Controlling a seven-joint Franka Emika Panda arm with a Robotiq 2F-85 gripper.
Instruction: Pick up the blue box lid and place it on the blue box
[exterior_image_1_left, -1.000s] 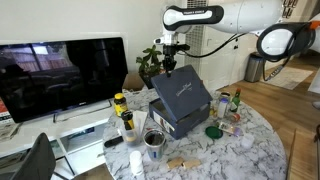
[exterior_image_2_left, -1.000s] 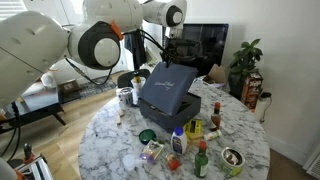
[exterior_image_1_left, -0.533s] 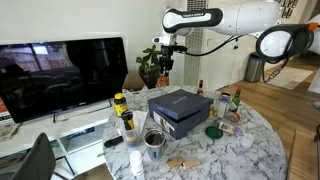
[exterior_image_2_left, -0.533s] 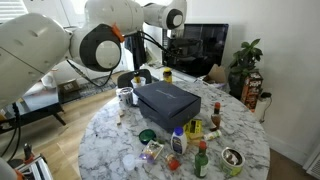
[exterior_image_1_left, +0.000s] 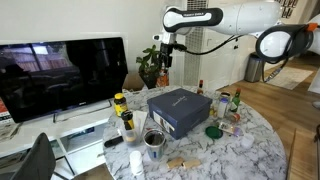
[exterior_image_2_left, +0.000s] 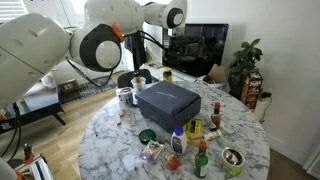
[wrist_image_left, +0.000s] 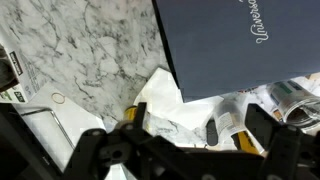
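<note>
Arm (exterior_image_1_left: 228, 15): glossy white rounded links, black bands at the joints. Gripper (exterior_image_1_left: 163, 62) matte black, with angular linkage fingers (wrist_image_left: 97, 152). Thin black cable (exterior_image_1_left: 215, 47) loops beneath the forearm.

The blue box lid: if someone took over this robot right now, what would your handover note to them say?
Gripper: open, holding nothing, hanging well above the marble table, clear of the lid.
Blue box lid: lies flat on top of the blue box, lettering up, near the middle of the table.
Done: lid picked up, set on the box and let go.
Left: probably nothing. Perhaps check that the lid sits flush all round, which these views cannot confirm.
</note>
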